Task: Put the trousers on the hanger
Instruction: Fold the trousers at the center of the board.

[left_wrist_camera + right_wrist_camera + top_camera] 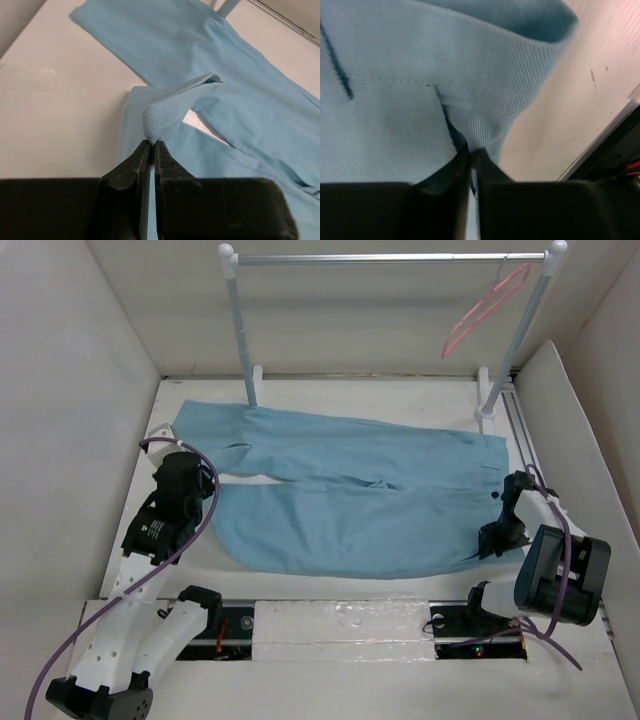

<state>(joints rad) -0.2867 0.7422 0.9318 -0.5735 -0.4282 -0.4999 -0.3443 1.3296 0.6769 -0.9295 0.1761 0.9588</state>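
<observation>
The light-blue trousers (350, 490) lie spread flat across the table, legs pointing left, waist at the right. My left gripper (205, 478) is shut on the hem of the near leg, pinching a raised fold of cloth (167, 112) between its tips (152, 145). My right gripper (497, 535) is shut on the waistband at the near right corner, a fold of ribbed cloth (490, 120) rising from its tips (470, 150). The pink hanger (487, 298) hangs by its hook from the right end of the rail, far from both grippers.
The silver-white garment rail (390, 258) stands at the back on two upright posts (243, 335) with feet on the table. White walls close in left, right and back. Short black strips with wiring (350, 625) lie along the near edge beside the arm bases.
</observation>
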